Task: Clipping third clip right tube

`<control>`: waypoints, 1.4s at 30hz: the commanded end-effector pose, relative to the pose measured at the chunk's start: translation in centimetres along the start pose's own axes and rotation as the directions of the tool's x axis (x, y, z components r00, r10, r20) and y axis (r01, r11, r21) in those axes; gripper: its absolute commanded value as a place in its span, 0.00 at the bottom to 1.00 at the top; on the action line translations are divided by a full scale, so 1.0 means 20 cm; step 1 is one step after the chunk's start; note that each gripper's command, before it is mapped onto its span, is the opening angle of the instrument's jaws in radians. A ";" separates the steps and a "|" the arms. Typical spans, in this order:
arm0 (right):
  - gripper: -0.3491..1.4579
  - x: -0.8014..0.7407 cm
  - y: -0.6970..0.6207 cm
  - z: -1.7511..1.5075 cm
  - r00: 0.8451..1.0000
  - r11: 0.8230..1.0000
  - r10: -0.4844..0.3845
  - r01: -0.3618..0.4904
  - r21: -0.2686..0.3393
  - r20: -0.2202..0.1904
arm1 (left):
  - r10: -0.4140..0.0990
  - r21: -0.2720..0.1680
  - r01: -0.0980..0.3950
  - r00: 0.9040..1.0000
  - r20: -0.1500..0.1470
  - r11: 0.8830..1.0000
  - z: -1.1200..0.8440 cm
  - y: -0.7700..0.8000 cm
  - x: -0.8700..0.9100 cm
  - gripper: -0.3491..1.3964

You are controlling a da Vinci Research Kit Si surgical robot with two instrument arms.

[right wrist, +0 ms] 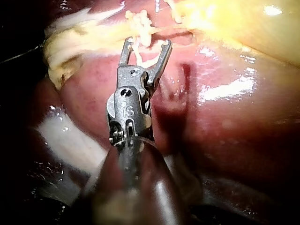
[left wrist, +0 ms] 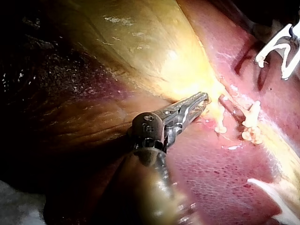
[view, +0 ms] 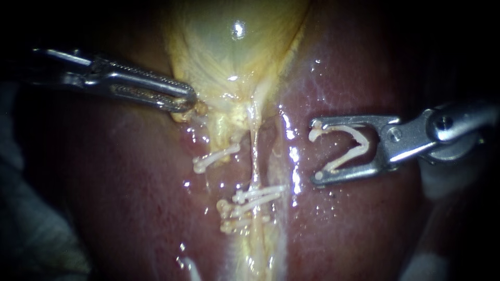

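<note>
Glossy red liver [view: 130, 208] fills the view, pale gallbladder [view: 234, 47] at 12 o'clock; the right tube [view: 255, 156] runs through centre, set clips [view: 258, 195] toward 6; left instrument [view: 187, 101], from 9, clamps the gallbladder's edge; right instrument [view: 316, 152], from 3, grips an open clip [view: 362, 139] in spread jaws, near the tube, not touching.

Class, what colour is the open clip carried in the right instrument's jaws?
White, or off-white. The clip in the right instrument shows best in the endoscope view.
</note>
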 end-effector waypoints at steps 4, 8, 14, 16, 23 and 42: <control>0.47 0.000 0.000 0.000 1.000 1.000 0.000 0.000 0.000 -0.001 | -0.001 -0.008 0.001 1.000 0.003 1.000 -0.007 0.001 0.001 0.00; 0.47 0.000 0.000 0.000 1.000 1.000 0.000 0.000 -0.001 -0.001 | -0.009 0.007 0.009 1.000 -0.006 1.000 -0.025 0.004 0.007 0.00; 0.47 0.001 0.001 0.003 1.000 1.000 0.001 -0.001 0.002 -0.001 | -0.023 0.023 0.023 0.999 -0.025 0.999 -0.040 0.009 0.013 0.00; 0.47 0.002 0.001 0.006 1.000 1.000 0.008 -0.008 0.010 -0.003 | -0.023 0.025 0.023 0.999 -0.026 0.999 -0.039 0.009 0.013 0.00; 0.47 -0.004 0.004 0.024 0.986 0.983 0.167 -0.165 0.084 -0.018 | -0.023 0.031 0.024 0.999 -0.028 0.999 -0.036 0.012 0.012 0.00; 0.47 -0.031 0.026 0.067 0.908 0.908 0.415 -0.409 0.090 -0.059 | -0.023 0.032 0.024 0.999 -0.029 0.999 -0.036 0.012 0.012 0.00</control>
